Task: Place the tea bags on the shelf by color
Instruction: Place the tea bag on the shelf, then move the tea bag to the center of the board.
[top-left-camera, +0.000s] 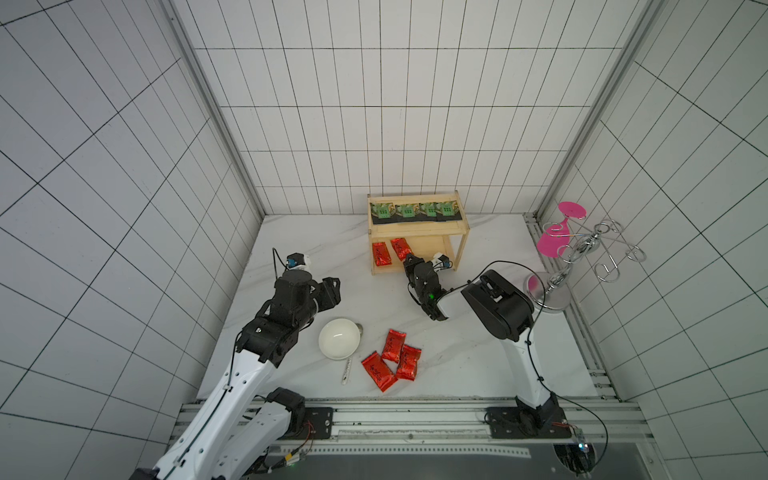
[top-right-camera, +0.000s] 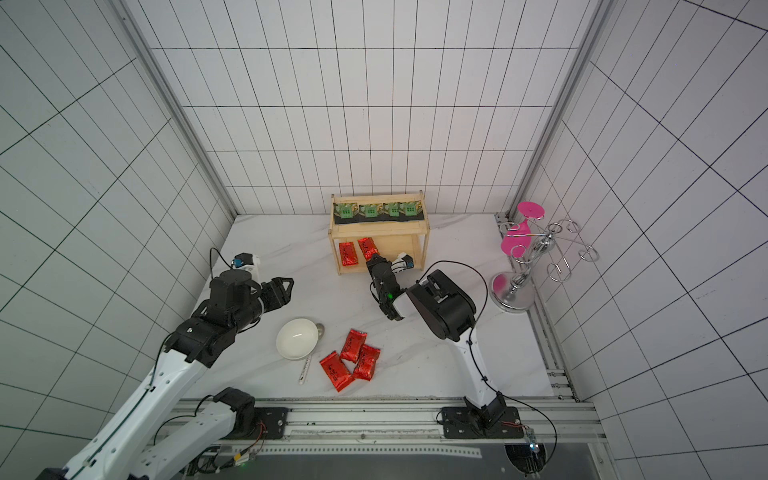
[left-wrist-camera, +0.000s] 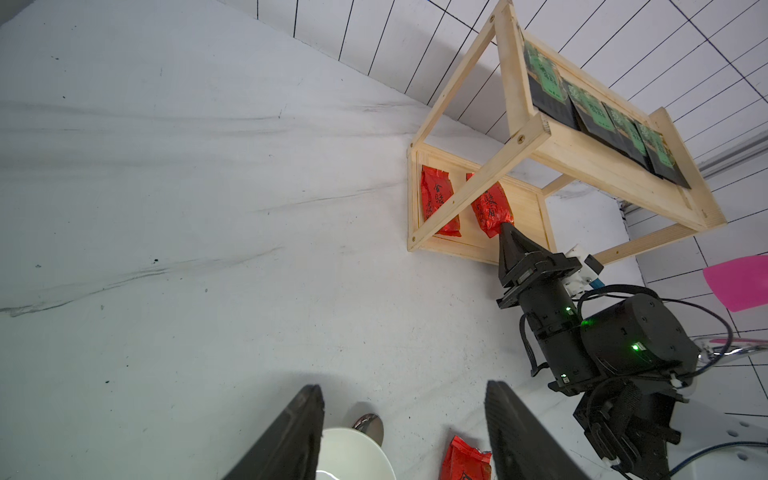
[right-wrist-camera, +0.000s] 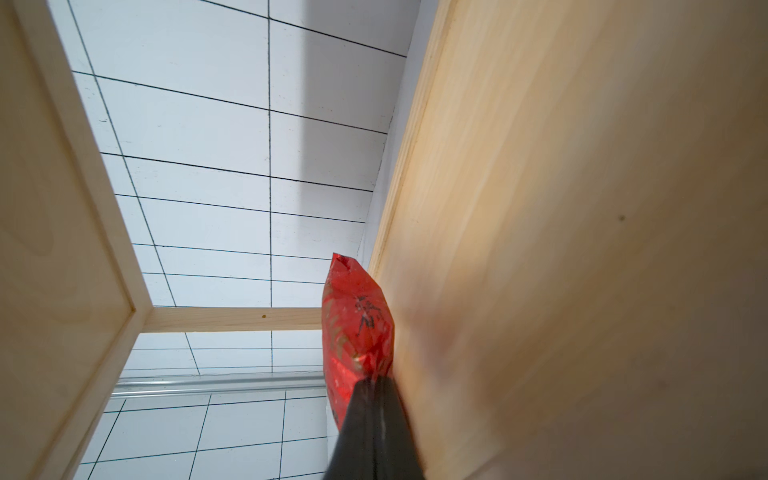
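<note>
here the right gripper (top-left-camera: 409, 261) reaches into the lower tier of the wooden shelf (top-left-camera: 419, 232), its jaws clamped on the near end of a red foil pouch (top-left-camera: 400, 248). in the right wrist view that pouch lies along the lower board. a second red pouch (top-left-camera: 381, 254) lies flat on the same board, just beside it on the left arm's side. four black sachets with green centres (top-left-camera: 409, 210) sit in a row on the top board. three more red pouches (top-left-camera: 393, 345) lie bunched on the marble tabletop (top-left-camera: 457, 332), near a white bowl (top-left-camera: 339, 338) with a spoon (top-left-camera: 347, 371) partly under it. the left gripper (top-left-camera: 335, 291) hovers over the table beyond the bowl, jaws spread, gripping nothing.
</note>
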